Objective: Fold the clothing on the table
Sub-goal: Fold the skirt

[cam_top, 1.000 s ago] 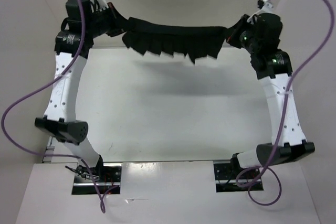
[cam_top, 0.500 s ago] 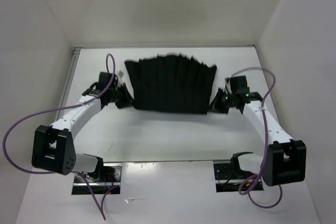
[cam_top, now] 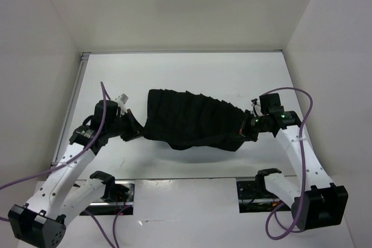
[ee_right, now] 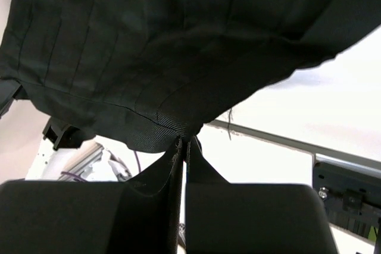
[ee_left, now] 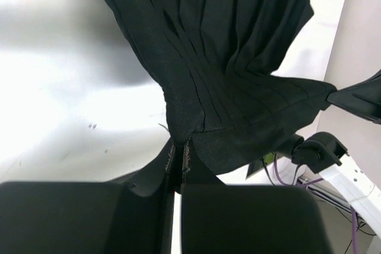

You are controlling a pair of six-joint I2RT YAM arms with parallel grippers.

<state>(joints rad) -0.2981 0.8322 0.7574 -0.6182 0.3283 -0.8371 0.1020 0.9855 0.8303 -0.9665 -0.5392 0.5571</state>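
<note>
The clothing, a black pleated garment, hangs stretched between both grippers over the middle of the white table; its far part appears to lie on the surface. My left gripper is shut on its left near corner. In the left wrist view the pleats of the clothing fan away from the pinched corner in the left gripper. On the other side, the right gripper is shut on the right near corner. The right wrist view shows the clothing spread above the right gripper.
White walls enclose the table on the left, back and right. A metal edge strip runs along the table's near side. Purple cables loop off both arms. The arm bases sit at the near edge.
Both arms swung down from holding the garment high at the back, then drew its near edge toward the table's near side. The garment now spreads lower and closer. Both grips stayed shut.
</note>
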